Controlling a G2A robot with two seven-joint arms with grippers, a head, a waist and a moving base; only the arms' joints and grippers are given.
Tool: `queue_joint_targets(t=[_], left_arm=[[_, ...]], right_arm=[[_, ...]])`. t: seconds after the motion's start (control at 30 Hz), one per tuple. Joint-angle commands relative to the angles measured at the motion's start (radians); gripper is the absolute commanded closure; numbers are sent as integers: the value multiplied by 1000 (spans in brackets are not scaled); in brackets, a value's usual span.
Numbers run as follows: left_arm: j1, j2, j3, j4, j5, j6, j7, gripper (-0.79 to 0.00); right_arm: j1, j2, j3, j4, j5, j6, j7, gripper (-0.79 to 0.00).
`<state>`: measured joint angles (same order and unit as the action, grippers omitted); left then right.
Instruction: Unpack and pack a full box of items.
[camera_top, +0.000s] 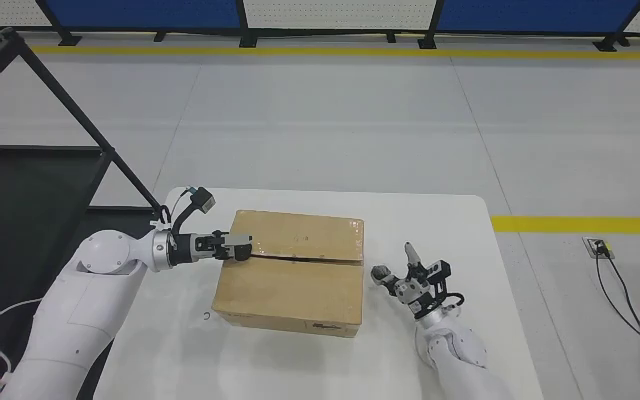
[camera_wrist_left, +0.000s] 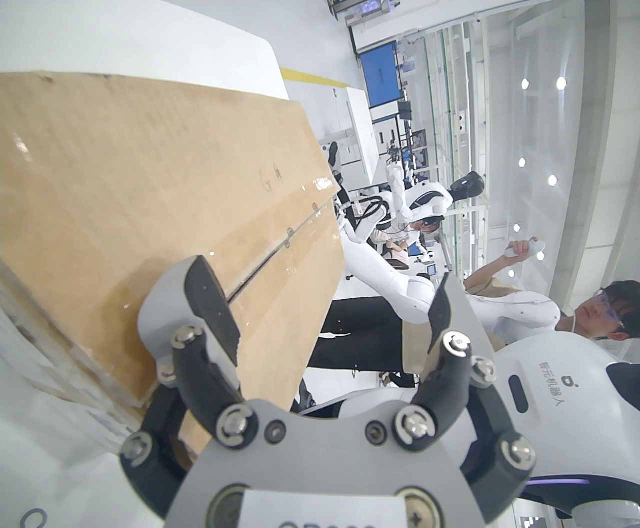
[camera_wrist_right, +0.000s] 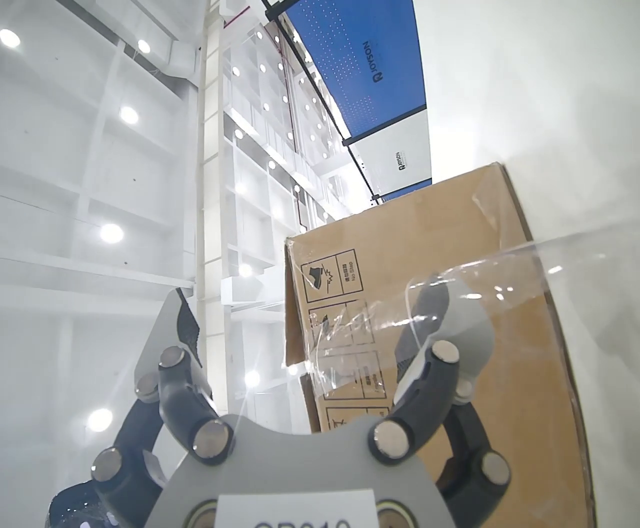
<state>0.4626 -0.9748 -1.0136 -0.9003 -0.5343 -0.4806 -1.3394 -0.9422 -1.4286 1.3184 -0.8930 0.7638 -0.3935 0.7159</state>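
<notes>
closed box (camera_top: 290, 272) lies flat, long axis and seam (camera_top: 300, 258) running left-right.

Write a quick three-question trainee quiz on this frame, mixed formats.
1. True or false: the cardboard box has its top flaps standing open.
2. The left gripper is: A) shut on a flap; B) open, at the box's end by the top seam; C) shut, far from the box.
3. Fill in: the right gripper, beside the box's other end, is ___ (open or shut).
Key: 1 false; 2 B; 3 open.
</notes>
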Motion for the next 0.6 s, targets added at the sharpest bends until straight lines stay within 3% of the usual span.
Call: queue_joint_targets(t=[0.0,0.27,0.57], left_arm=[[0,0,0,0,0,0,0,-785],[0,0,0,0,0,0,0,-785],[0,0,0,0,0,0,0,-785]], right_arm=[[4,-1,-4,-4,-10,-6,-13,-785],[21,-16,-8,-1,9,-102,-125,-785],[19,-15,37,17,86,-130,-78,-785]])
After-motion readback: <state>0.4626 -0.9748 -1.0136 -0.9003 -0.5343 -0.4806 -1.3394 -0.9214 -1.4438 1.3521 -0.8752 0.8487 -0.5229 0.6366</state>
